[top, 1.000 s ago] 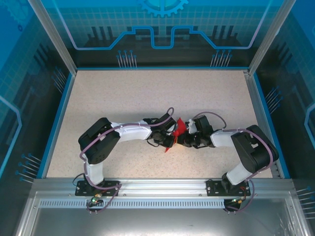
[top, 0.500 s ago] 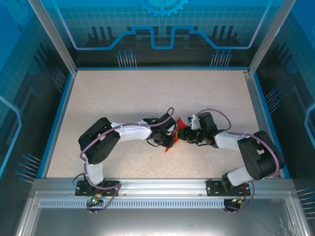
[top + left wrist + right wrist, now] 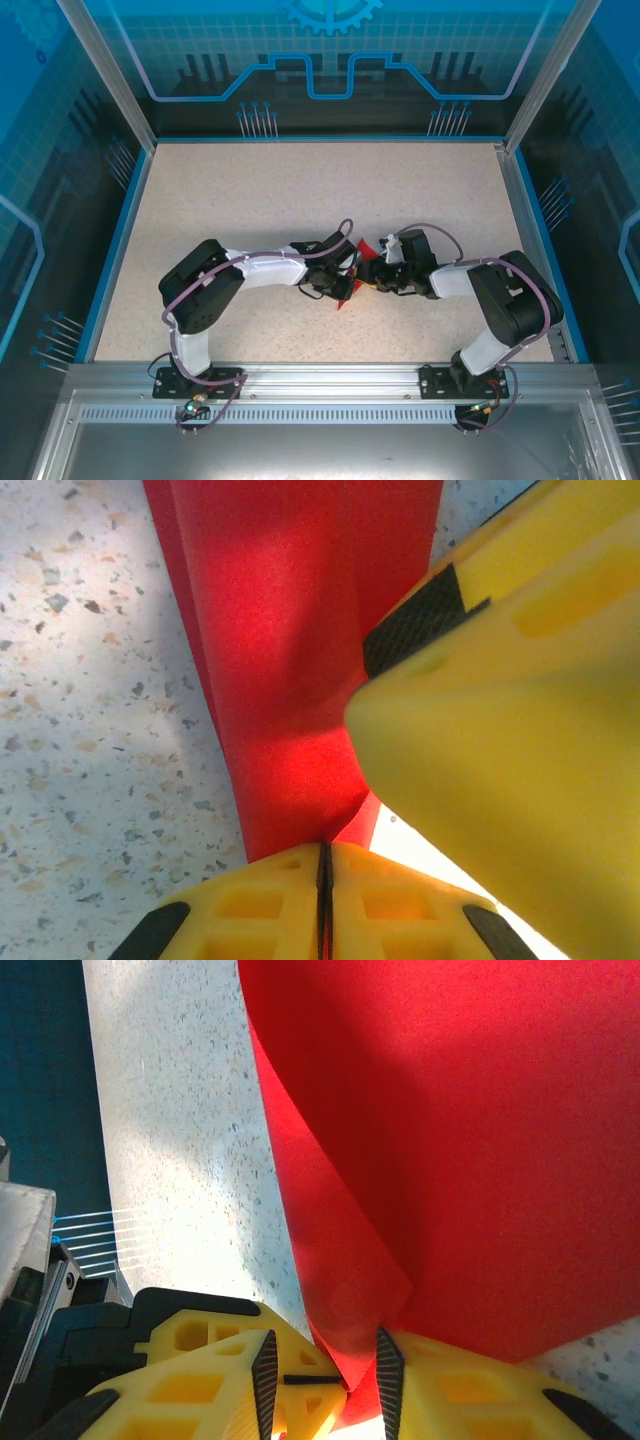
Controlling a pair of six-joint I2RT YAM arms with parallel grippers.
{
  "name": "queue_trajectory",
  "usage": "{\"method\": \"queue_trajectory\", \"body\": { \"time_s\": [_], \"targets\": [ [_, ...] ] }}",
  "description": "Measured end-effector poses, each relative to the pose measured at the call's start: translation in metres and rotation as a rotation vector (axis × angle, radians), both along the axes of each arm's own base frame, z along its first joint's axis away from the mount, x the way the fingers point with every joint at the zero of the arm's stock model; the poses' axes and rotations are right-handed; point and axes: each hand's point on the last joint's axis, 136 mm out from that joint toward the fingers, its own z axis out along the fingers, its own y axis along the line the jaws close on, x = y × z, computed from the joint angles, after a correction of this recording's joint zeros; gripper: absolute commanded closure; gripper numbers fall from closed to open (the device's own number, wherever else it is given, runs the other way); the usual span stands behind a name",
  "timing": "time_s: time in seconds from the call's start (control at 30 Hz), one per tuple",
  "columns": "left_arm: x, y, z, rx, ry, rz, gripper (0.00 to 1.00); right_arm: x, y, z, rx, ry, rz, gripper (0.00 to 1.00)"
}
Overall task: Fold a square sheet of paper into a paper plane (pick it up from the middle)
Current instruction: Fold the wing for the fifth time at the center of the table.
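Square sheet of paper is sitting just off the middle of the bench, toward 4 o'clock in the top view. It is being held up between the two tools rather than lying flat. Its bright red is showing as a small peak at 12 o'clock of the meeting point and a narrow tip at 7 o'clock of it. Left tool is reaching in from 9 o'clock and right tool from 3 o'clock, and the two are almost touching. In the left wrist view, the left tool is showing its yellow fingers pressed together with only a thin dark seam between them. The sheet is narrowing toward 6 o'clock and running into the top of that seam, so this tool is clamping the paper. One of the right tool's yellow fingers, with a black pad, is crowding in from 3 o'clock in front of the sheet, and speckled bench is showing at 9 o'clock. In the right wrist view, the right tool is holding its jaws a little apart. A curled double layer of the sheet is coming down into the gap. It is lying close to the 3 o'clock pad and standing clear of the 9 o'clock pad, so nothing is being pinched here. The paper is bowing softly, one layer bending over the other.
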Motion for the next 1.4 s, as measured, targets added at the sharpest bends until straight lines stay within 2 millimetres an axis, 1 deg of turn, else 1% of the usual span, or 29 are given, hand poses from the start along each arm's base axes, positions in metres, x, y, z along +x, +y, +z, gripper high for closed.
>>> {"method": "queue_trajectory", "body": {
  "time_s": [0.13, 0.23, 0.4, 0.6, 0.77, 0.97, 1.1, 1.3, 1.4],
  "targets": [
    [0.000, 0.000, 0.000, 0.000, 0.000, 0.000, 0.90, -0.003, -0.003, -0.005, -0.020, 0.016, 0.002, 0.62],
    [0.000, 0.000, 0.000, -0.001, -0.001, 0.000, 0.90, -0.005, -0.004, -0.004, -0.026, 0.019, 0.005, 0.60],
    [0.000, 0.000, 0.000, 0.000, -0.001, -0.001, 0.90, -0.006, -0.003, -0.003, -0.023, 0.018, 0.005, 0.62],
    [0.000, 0.000, 0.000, -0.003, -0.004, -0.003, 0.90, -0.003, 0.001, -0.004, 0.006, 0.026, 0.005, 0.69],
    [-0.001, 0.000, 0.000, -0.005, -0.006, -0.003, 0.89, -0.001, 0.003, -0.003, 0.021, 0.029, 0.000, 0.84],
    [-0.001, 0.001, 0.001, -0.005, -0.010, -0.010, 0.86, 0.000, 0.003, -0.002, 0.021, 0.021, 0.002, 0.97],
    [-0.002, 0.002, 0.004, -0.003, -0.013, -0.019, 0.83, -0.001, 0.002, -0.004, 0.013, 0.017, 0.006, 1.00],
    [-0.005, 0.006, 0.015, -0.006, -0.017, -0.019, 0.77, -0.006, -0.001, -0.011, -0.021, 0.027, 0.020, 1.00],
    [-0.010, 0.011, 0.020, -0.005, -0.015, -0.018, 0.74, -0.007, -0.002, -0.012, -0.029, 0.029, 0.023, 1.00]
  ]
}}
